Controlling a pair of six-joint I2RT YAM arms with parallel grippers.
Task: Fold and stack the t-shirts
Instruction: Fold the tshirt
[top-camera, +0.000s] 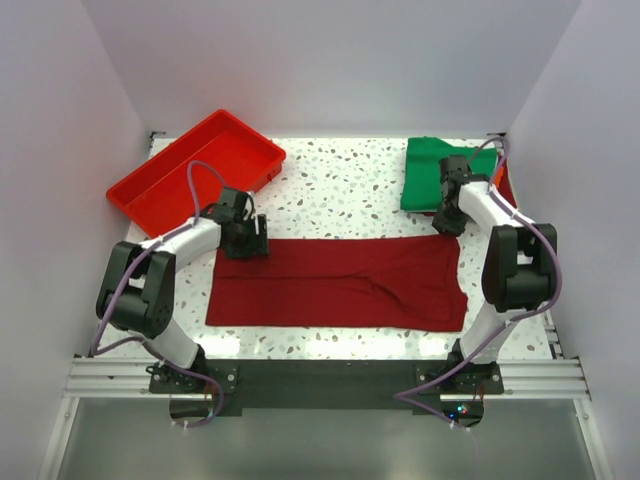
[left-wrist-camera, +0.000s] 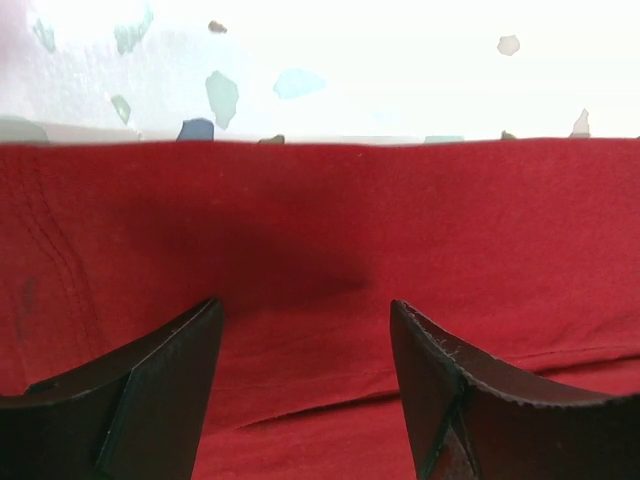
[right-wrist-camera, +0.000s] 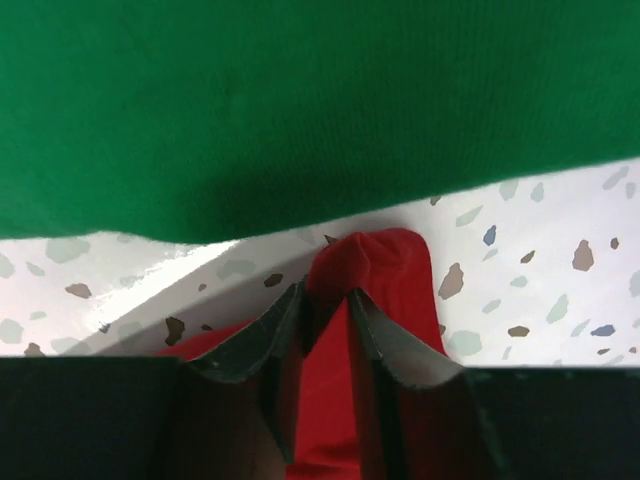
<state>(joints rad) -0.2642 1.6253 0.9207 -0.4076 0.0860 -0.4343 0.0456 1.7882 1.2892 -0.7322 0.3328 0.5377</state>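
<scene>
A dark red t-shirt (top-camera: 340, 282) lies flat as a long folded band across the middle of the table. My left gripper (top-camera: 245, 238) is at its far left corner. In the left wrist view the gripper (left-wrist-camera: 305, 320) is open, with its fingers (left-wrist-camera: 160, 390) apart over the red cloth (left-wrist-camera: 400, 220), close to the shirt's far edge. My right gripper (top-camera: 447, 215) is at the far right corner. In the right wrist view it (right-wrist-camera: 325, 300) is slightly open and opening, letting go of the red cloth (right-wrist-camera: 385, 265). A folded green t-shirt (top-camera: 428, 172) lies just beyond it and fills the top of the right wrist view (right-wrist-camera: 300, 100).
A bright red plastic tray (top-camera: 195, 170) stands at the back left, behind the left arm. A sliver of red cloth (top-camera: 507, 190) shows to the right of the green shirt, behind the right arm. White walls close in the table on three sides.
</scene>
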